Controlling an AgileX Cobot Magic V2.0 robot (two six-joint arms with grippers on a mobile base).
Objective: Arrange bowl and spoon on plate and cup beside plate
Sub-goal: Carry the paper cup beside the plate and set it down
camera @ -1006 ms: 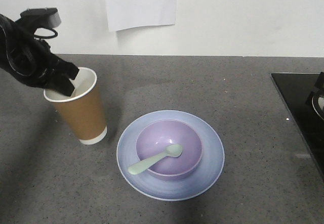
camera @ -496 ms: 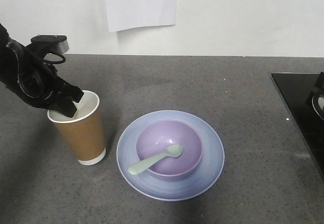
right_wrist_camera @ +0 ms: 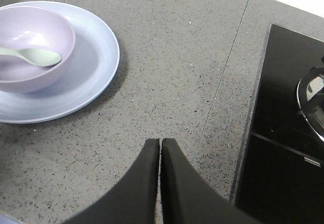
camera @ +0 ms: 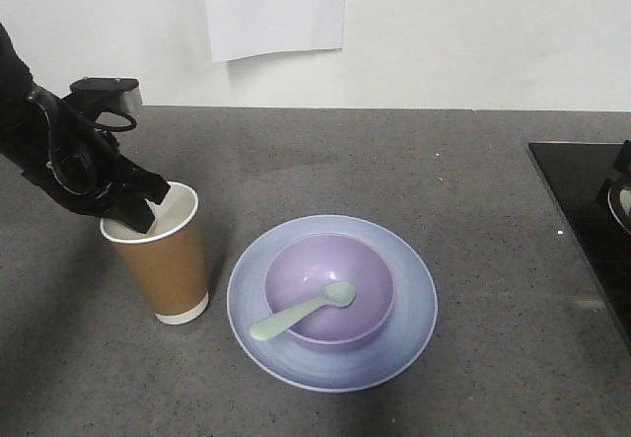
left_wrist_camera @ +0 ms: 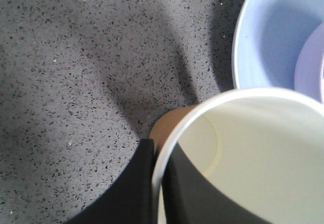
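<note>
The brown paper cup (camera: 163,264) leans left in my left gripper, just left of the pale blue plate (camera: 409,304). My left gripper (camera: 138,205) is shut on the cup's far-left rim, one finger inside and one outside. The left wrist view shows the white rim (left_wrist_camera: 202,107) pinched between the black fingers (left_wrist_camera: 139,183). The lavender bowl (camera: 330,284) sits in the middle of the plate. A mint-green spoon (camera: 301,311) lies in the bowl, handle over its front-left edge. My right gripper (right_wrist_camera: 160,142) hovers shut and empty over bare counter, right of the plate (right_wrist_camera: 98,57).
A black cooktop (camera: 582,210) fills the right edge, with a shiny metal lid (right_wrist_camera: 311,100) on it. A white wall with a paper sheet (camera: 274,8) rises behind the counter.
The left gripper carried the cup down and slightly right, from tilted and raised to lower but still tilted beside the plate. Bowl, spoon and plate have not moved.
</note>
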